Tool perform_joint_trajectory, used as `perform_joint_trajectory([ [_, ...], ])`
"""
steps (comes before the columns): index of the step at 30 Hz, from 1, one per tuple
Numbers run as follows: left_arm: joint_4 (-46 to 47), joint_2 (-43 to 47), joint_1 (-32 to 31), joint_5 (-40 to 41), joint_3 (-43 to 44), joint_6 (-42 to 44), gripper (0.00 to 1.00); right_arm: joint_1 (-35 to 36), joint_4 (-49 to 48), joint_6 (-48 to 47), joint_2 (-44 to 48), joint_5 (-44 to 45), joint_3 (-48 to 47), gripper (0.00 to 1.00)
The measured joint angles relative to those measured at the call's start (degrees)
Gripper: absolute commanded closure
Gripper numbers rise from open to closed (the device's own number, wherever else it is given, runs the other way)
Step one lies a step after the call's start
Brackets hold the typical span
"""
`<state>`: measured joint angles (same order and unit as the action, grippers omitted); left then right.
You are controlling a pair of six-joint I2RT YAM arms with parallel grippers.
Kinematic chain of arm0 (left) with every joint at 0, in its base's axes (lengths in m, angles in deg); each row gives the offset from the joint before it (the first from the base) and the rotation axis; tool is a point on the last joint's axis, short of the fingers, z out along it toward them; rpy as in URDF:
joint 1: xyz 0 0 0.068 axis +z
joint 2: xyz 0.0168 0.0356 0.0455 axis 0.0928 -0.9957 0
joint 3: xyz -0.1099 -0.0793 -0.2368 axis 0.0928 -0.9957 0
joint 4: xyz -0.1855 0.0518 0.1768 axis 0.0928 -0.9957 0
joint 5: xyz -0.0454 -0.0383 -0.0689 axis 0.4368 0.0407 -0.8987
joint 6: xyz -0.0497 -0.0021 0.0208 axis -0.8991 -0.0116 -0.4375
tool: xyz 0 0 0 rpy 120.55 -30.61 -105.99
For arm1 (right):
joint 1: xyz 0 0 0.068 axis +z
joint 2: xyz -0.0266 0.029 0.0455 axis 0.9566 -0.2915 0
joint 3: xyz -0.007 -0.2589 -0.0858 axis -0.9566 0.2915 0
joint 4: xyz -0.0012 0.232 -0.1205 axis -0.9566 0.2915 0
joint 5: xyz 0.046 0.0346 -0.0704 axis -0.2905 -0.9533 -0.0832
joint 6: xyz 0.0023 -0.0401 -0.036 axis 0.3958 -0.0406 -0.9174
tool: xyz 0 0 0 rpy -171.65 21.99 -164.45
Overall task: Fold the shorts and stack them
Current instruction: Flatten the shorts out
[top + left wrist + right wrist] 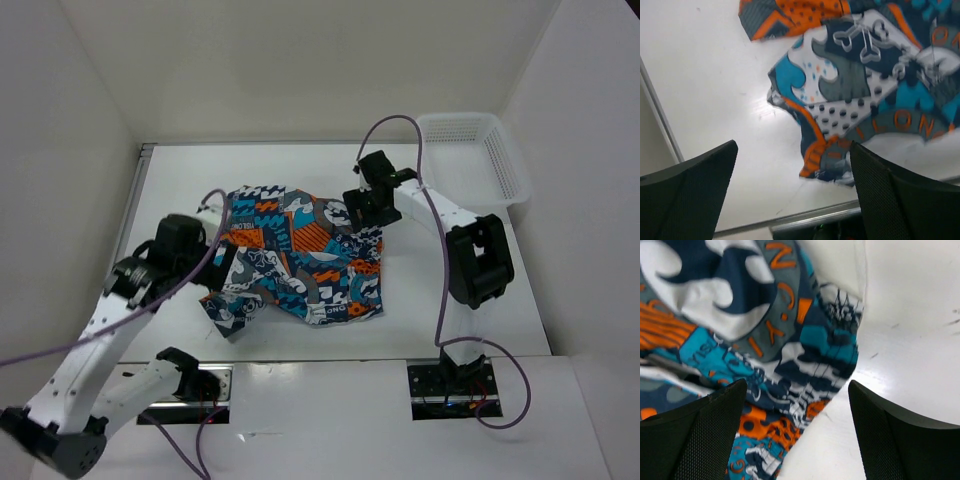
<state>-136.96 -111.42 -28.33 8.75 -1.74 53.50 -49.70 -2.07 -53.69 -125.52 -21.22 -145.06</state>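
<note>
The shorts, printed in teal, orange, white, grey and black, lie crumpled on the white table. My left gripper is open and empty above their left edge. In the left wrist view a cloth corner lies just ahead of the right finger. My right gripper is open over the shorts' far right corner. In the right wrist view the cloth edge lies between the fingers.
A white mesh basket stands at the table's far right corner. White walls enclose the table on the left, back and right. The table's metal front edge shows in the left wrist view.
</note>
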Motion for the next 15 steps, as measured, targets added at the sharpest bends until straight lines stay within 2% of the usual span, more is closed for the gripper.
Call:
perform_joint_trajectory([
  [6,14.0,-25.0,11.6,-8.0,12.8,-0.1,0.0,-2.2,-1.9,0.0,-3.8,0.0,-3.2,0.13],
  [12,18.9,-46.8,19.0,-17.6,25.9,-0.2,0.0,-4.1,-3.3,0.0,-4.4,0.0,-3.2,0.13],
  [15,17.7,-56.0,21.8,-21.4,31.7,-0.1,0.0,-4.8,-4.4,0.0,-5.6,0.0,-3.2,0.13],
])
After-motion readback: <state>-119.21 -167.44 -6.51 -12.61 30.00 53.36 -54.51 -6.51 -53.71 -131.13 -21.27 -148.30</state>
